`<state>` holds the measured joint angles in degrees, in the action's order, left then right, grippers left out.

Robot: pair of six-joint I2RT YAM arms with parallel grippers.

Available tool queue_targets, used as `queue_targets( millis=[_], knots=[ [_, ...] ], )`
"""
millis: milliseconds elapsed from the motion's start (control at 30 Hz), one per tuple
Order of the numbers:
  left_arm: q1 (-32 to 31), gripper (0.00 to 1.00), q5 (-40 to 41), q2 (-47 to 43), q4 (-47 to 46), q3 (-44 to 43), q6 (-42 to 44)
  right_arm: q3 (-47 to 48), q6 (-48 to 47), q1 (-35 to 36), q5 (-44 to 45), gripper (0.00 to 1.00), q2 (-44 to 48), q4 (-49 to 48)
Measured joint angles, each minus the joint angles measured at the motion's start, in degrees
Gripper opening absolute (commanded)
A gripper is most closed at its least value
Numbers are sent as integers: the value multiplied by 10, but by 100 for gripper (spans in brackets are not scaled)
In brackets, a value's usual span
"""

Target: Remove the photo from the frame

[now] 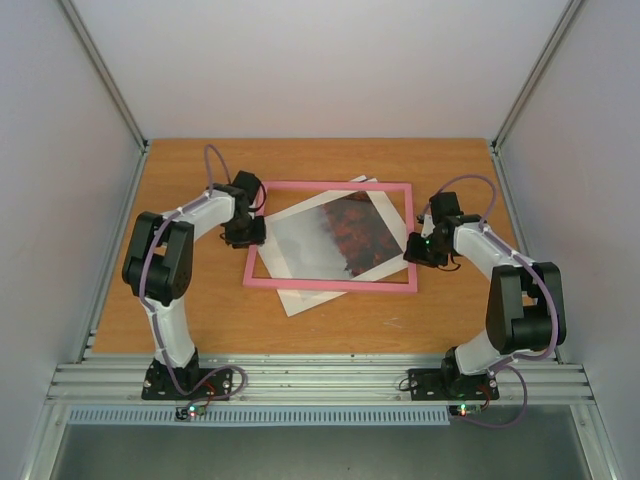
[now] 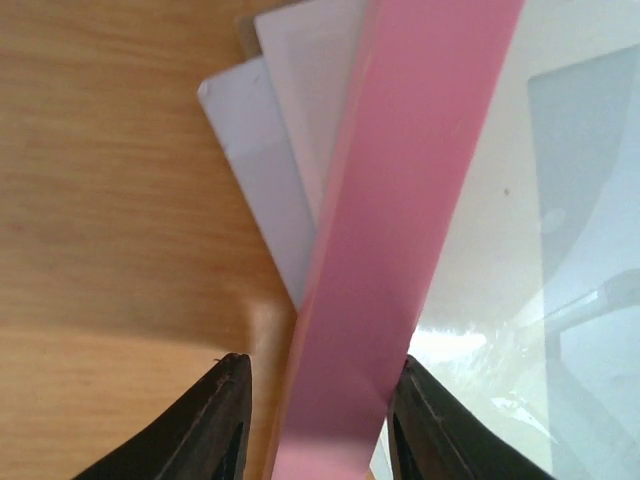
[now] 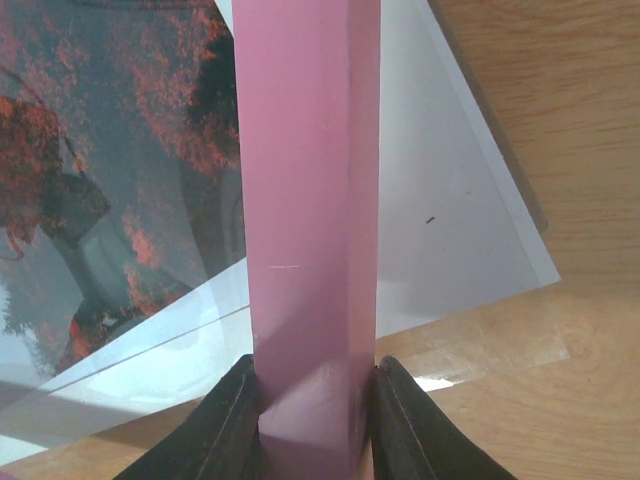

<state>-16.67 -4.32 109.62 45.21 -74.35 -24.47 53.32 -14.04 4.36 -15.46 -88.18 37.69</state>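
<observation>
Right gripper point(image 3: 315, 368) clamps the right rail of the frame point(image 1: 330, 285); left gripper point(image 2: 318, 368) straddles its left rail, grip unclear; photo point(image 1: 352, 232) lies skewed beneath

In the overhead view the left arm point(image 1: 172, 325) at lower left and the right arm point(image 1: 520, 305) at lower right look alike. Each has rounded white link shells joined by bulky black joint housings, and a lavender cable point(image 1: 212, 160) loops along the links and arches over the wrist. The left base point(image 1: 190, 382) and right base point(image 1: 452, 385) are black plates at the bottom edge, each with small green and red lights. The left gripper point(image 1: 255, 238) and right gripper point(image 1: 412, 252) are compact black blocks, the right one showing a green light; at the bottom of the wrist views the left fingers point(image 2: 210, 430) and right fingers point(image 3: 228, 430) are matte black wedges tapering to narrow tips.
</observation>
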Motion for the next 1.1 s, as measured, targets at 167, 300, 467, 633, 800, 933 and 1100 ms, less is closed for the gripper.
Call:
queue_targets(
  millis=[167, 300, 467, 633, 800, 933, 1100],
  knots=[
    [2, 27, -7, 14, 2, -13, 10, -5, -5, 1, -5, 1, 6, 0],
    [2, 19, -9, 14, 8, -13, 30, -5, -9, 1, -6, 1, 12, -3],
    [1, 6, -3, 7, 18, -8, 42, -5, -10, 1, -5, 4, 18, -9],
    [3, 0, 3, -39, 28, 13, 41, -5, -13, 2, -14, 26, 29, -9],
    [12, 0, 7, -103, 38, 46, 32, 3, -9, 3, -38, 51, 40, -10],
    [32, 1, 7, -151, 43, 76, -8, 29, -4, 3, -54, 62, 54, 0],
    [58, 0, 9, -221, 46, 121, -39, 67, 2, 3, -71, 68, 90, 17]
  ],
)
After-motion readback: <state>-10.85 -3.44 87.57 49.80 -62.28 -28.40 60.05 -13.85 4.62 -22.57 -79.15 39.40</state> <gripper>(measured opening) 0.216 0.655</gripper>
